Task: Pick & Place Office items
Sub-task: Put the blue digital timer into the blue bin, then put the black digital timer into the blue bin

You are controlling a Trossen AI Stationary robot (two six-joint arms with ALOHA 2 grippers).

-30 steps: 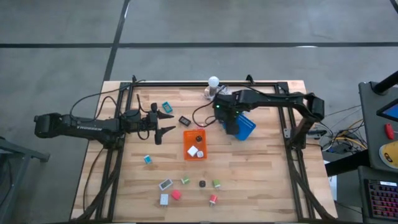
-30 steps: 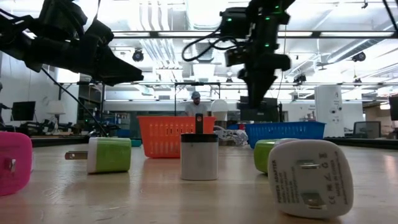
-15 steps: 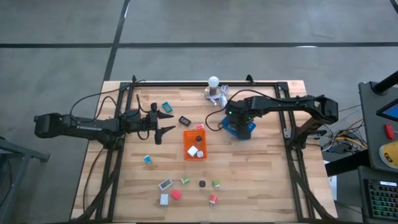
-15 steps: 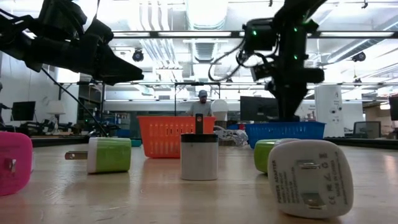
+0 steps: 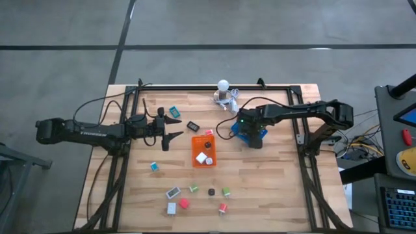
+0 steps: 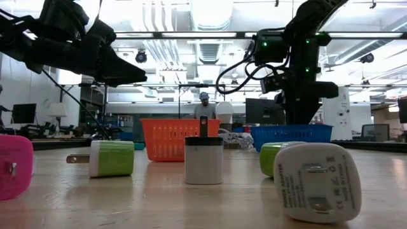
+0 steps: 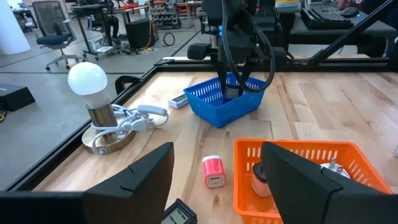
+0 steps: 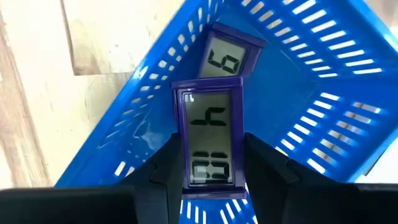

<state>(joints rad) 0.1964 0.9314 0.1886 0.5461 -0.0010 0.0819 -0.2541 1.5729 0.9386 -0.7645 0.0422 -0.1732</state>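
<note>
My right gripper (image 5: 247, 132) reaches down into the blue tray (image 5: 261, 134) and is shut on a purple-framed clock (image 8: 209, 140). A second purple-framed clock (image 8: 227, 59) lies on the tray floor just beyond it. My left gripper (image 5: 172, 129) hovers open, left of the orange tray (image 5: 195, 156), which holds white pieces (image 5: 204, 157). Small office items lie loose on the table: a teal one (image 5: 174, 111), a black clock (image 5: 193, 125), another teal one (image 5: 154, 166), and green, red, white and black pieces (image 5: 195, 198) near the near edge. My right gripper pinches the purple-framed clock by its two long side edges (image 8: 180, 155), near one end, between the two fingers (image 8: 163, 169). It comes from above, pointing down, with the clock lying along the fingers, face to the camera, inside the blue tray. Whether it touches the floor I cannot tell.
A round-bulbed lamp with cable (image 5: 223, 86) stands by the far edge, close to the blue tray. A pink block (image 7: 214, 172) lies between the lamp and the orange tray (image 7: 292, 155). A dark frame (image 5: 299, 140) rims the table. A person stands far behind (image 6: 203, 105).
My right gripper has moved toward the table's right and down, from above the blue tray's left side into the tray, carrying the clock. The left arm has kept still.
</note>
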